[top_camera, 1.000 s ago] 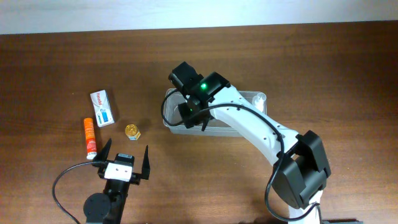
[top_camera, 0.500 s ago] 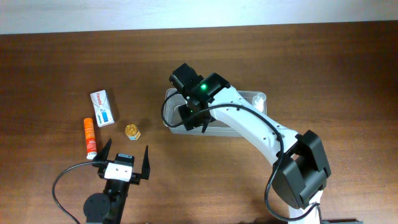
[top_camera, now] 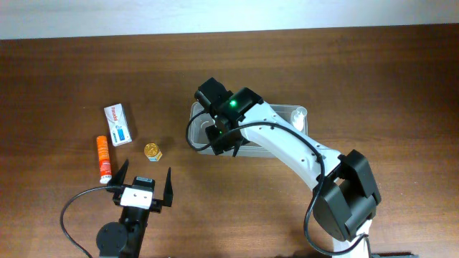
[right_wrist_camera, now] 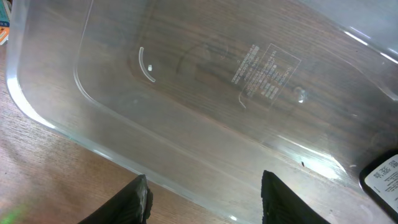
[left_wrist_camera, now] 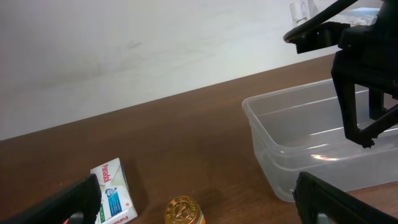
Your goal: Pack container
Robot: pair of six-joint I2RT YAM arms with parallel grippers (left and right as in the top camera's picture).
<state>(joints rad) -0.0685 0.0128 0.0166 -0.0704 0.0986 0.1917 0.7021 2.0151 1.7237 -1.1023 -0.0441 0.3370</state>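
The container (top_camera: 280, 108) is a clear plastic tub at mid-table, and it also shows in the left wrist view (left_wrist_camera: 292, 140). My right gripper (top_camera: 222, 138) is open and empty, low over the tub's left front corner. In the right wrist view the tub floor (right_wrist_camera: 205, 81) fills the frame, and the gripper (right_wrist_camera: 208, 202) has one finger over the table and the other over the tub's inside. A dark labelled item (right_wrist_camera: 382, 180) lies at the tub's right end. My left gripper (top_camera: 143, 188) is open and empty near the front edge.
A white and blue medicine box (top_camera: 118, 124), an orange tube (top_camera: 104, 158) and a small gold-capped jar (top_camera: 153, 150) lie on the table left of the tub. The jar (left_wrist_camera: 183, 211) sits between my left fingers' line of sight, box (left_wrist_camera: 115, 193) beside it.
My right gripper has shifted slightly toward the tub's front left wall. The left arm and the loose items have not moved.
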